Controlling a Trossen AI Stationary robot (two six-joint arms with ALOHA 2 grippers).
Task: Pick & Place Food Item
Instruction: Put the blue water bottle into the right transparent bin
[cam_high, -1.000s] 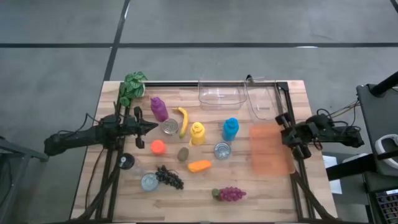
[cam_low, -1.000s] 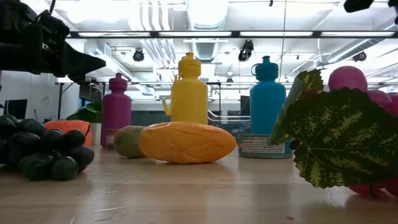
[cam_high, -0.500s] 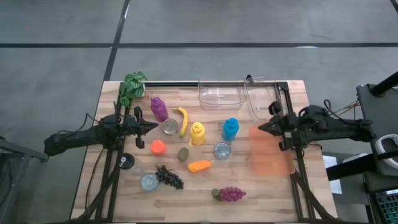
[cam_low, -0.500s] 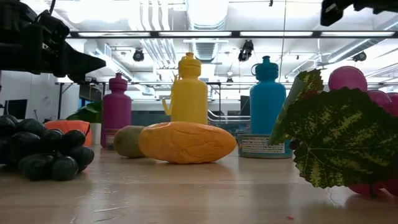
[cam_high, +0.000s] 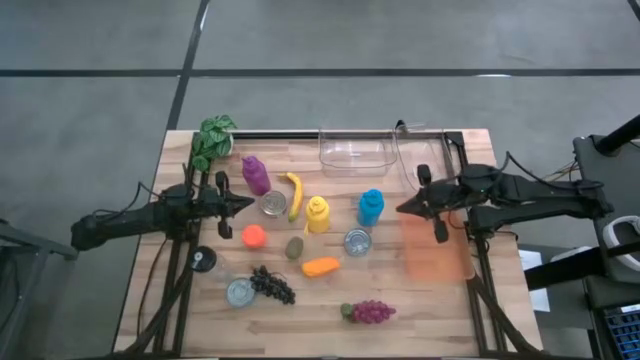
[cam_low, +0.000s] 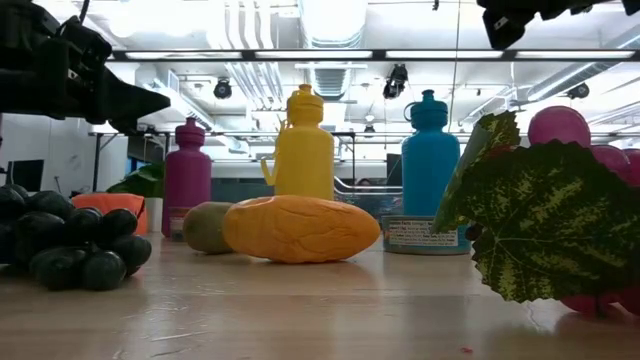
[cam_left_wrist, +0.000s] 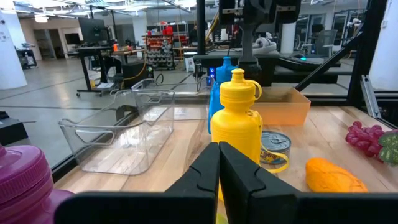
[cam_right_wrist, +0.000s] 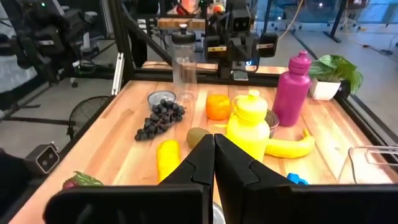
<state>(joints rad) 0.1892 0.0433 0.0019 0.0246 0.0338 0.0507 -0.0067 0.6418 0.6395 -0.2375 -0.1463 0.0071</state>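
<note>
Nothing is being carried yet: the right gripper (cam_high: 404, 209), fingers together and empty, is hovering just beside the blue bottle (cam_high: 371, 206); the orange food item (cam_high: 320, 266) is lying further ahead on the tabletop (cam_high: 300, 320). The left gripper (cam_high: 248, 203) is also together, waiting.

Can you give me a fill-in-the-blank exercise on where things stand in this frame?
1. The banana lies between the purple bottle and the ______ bottle.
2. The right gripper hovers beside the blue bottle with its jaws ______.
3. The orange tray lies on the table's ______ side in the high view.
4. The black grapes lie next to a clear ______.

Missing words: yellow; shut; right; jar
</note>
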